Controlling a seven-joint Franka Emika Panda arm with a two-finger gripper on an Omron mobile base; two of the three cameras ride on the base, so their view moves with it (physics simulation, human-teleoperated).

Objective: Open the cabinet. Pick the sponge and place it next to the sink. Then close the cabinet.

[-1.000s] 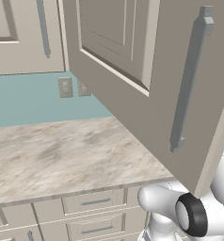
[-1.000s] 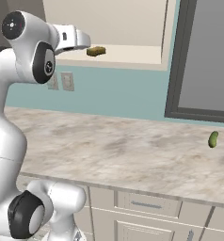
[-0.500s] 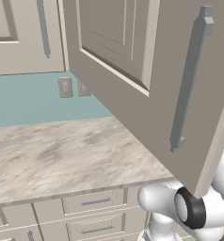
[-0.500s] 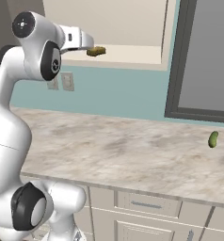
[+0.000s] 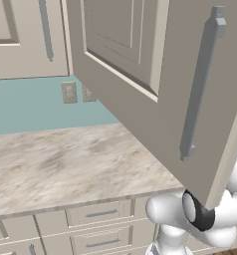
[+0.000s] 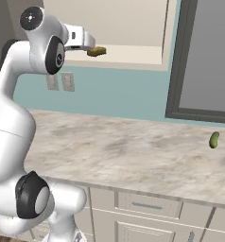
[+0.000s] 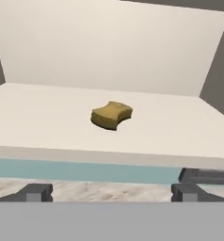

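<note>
- Open cabinet point(image 6: 133, 28) ahead of the raised hand, pale shelf bare but for one item.
- Sponge point(image 6: 96, 51) lying mid-shelf, just beyond the hand.
- Green pickle-like thing point(image 6: 214, 139) on marbled counter point(image 6: 124, 151), far below and well off from hand.

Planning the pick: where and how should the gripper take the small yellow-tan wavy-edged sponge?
Probably across the small yellow-tan wavy-edged sponge at its pinched-in waist, coming straight in from the open cabinet front. It lies flat and alone on the shelf, and the open gripper already faces it.
</note>
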